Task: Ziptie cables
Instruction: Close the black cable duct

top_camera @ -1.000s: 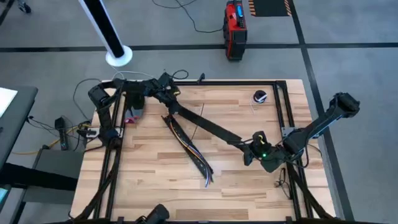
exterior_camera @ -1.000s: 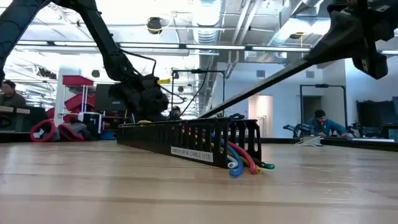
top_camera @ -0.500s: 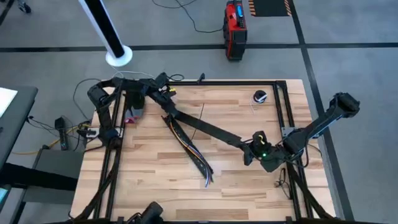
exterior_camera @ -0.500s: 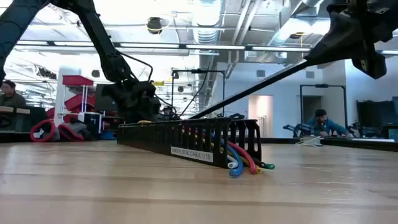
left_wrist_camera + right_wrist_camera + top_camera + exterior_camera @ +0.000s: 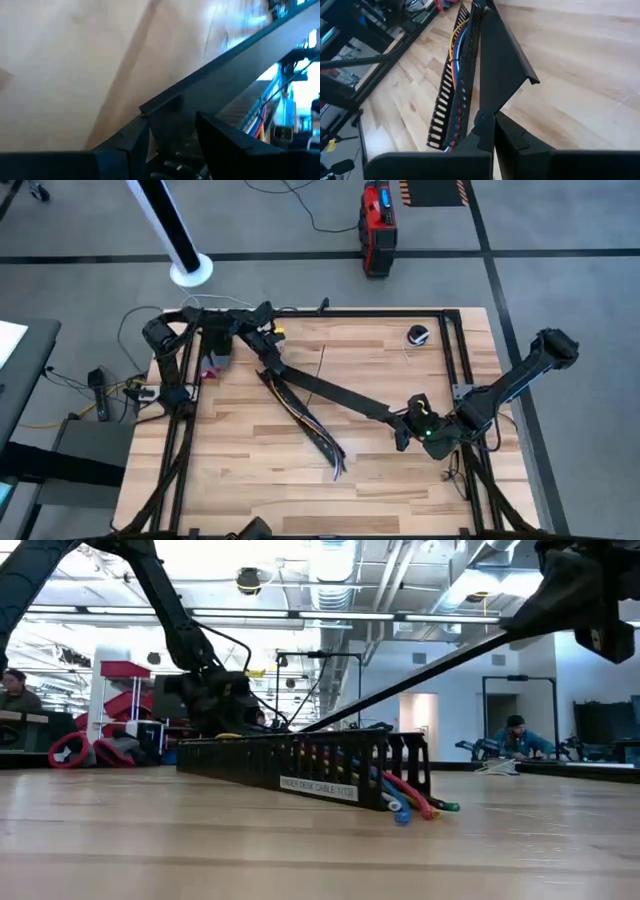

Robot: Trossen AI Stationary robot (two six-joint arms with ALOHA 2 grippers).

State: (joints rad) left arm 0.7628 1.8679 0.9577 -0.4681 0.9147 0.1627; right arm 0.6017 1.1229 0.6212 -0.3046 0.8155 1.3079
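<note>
A long black slotted channel (image 5: 305, 425) lies slantwise on the table's middle. The cables (image 5: 415, 805) lie inside it, and their coloured ends stick out of its near end. A flat black strip (image 5: 335, 390) hangs above the table, held at both ends. My left gripper (image 5: 268, 358) is shut on its far-left end, low by the channel's far end. My right gripper (image 5: 405, 420) is shut on its right end, raised high. The right wrist view shows the cables (image 5: 460, 60) beside the strip (image 5: 495, 55). My left gripper pinches the strip's far-left end (image 5: 162, 112) between its two fingers (image 5: 220, 135). That end is low, just above the channel's far end; whether it touches the channel I cannot tell. My right gripper pinches the strip's right end (image 5: 487, 117) between its two fingers, coming from the table's right side and lying along the strip. This end is lifted high, so the strip slopes down toward the left gripper.
A small round black-and-white object (image 5: 418, 335) lies at the table's far right. Black frame rails (image 5: 462, 360) run along the table's edges. A pink item (image 5: 210, 370) sits at the left edge. People sit in the room beyond the table.
My left gripper has gone a little toward the table's near-left and down, taking the strip's far end with it. The channel with the cables has slid a little, its near end shifting toward the right. My right gripper has stayed raised.
</note>
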